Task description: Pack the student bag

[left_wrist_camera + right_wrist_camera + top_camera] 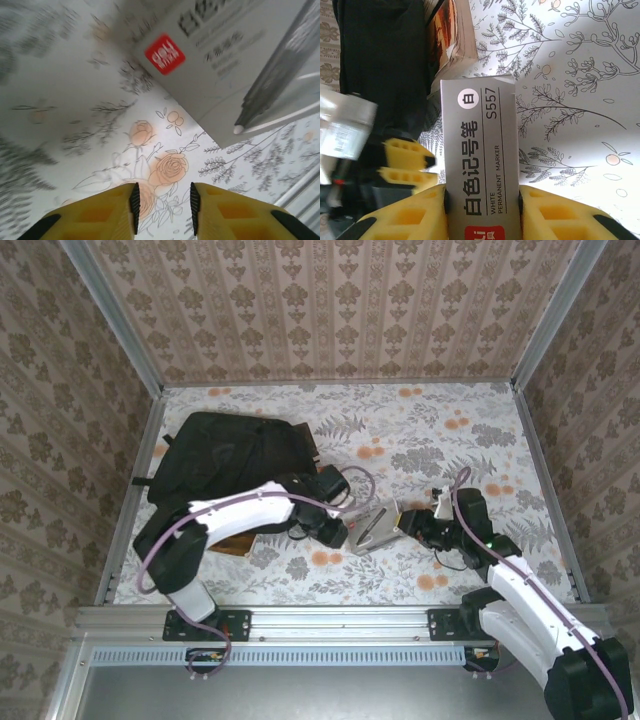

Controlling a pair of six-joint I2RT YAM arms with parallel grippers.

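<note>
Student bag: black, flat on far-left part of table; long axis roughly left to right; top end not told apart; no legible writing on it; book at its edge. Just right of it, grey marker box; printed "白色记号笔", "WHITE PERMANENT MARKER", "S557", "白" in a white disc; red label too blurred to read. Right gripper clamped on box's right end, forearm reaching left from a low elbow. Left gripper near box, fingers slightly apart, nothing between; forearm slanting across bag's near edge.
</note>
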